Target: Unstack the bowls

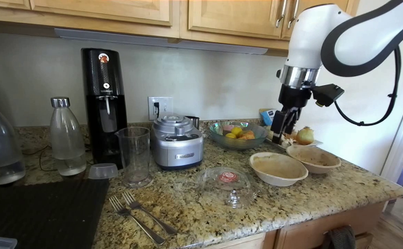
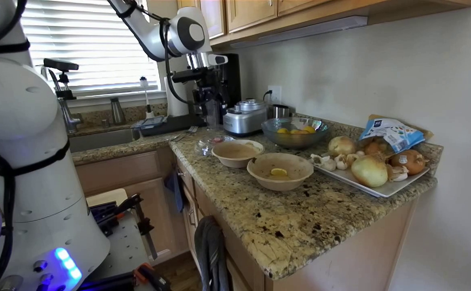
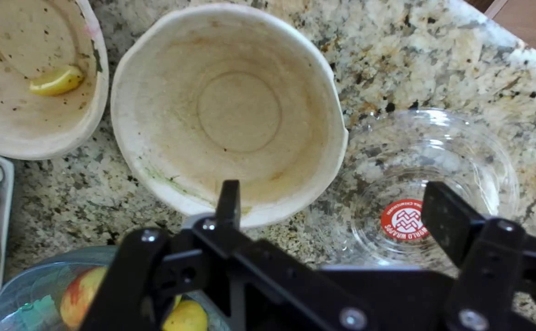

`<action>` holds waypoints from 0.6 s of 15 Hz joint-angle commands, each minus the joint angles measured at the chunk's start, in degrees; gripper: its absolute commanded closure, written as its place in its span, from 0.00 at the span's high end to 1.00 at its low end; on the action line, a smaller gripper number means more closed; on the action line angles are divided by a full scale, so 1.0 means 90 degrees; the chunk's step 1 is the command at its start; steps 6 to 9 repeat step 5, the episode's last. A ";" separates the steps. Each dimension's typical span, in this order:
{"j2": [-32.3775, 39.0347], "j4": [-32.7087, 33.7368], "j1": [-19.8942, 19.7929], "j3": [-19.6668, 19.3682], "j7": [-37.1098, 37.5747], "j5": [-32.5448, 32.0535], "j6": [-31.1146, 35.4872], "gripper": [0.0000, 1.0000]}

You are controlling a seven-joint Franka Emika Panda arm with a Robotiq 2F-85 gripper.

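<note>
Speckled granite counter (image 2: 296, 226), fibrous beige bowl (image 3: 238, 115) just beside a clear plastic dome (image 3: 410, 184), similar bowl (image 2: 280, 185) farther from the dome, both round, opening upward, gripper (image 3: 334, 202) above dome height, fingers (image 3: 229, 202) wide apart, lemon wedge (image 3: 57, 80) inside the similar bowl

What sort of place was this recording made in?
A kitchen, probably in a home: the pictures show a sink, wooden cabinets on the wall and a stone counter.
</note>
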 commanded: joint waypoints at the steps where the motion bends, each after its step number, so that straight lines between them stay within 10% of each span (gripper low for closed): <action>1: -0.0608 -0.0193 -0.0148 -0.0132 -0.0391 0.0426 -0.0376 1.00; 9: -0.0241 0.0013 -0.0124 -0.0025 -0.0153 0.0209 -0.0180 1.00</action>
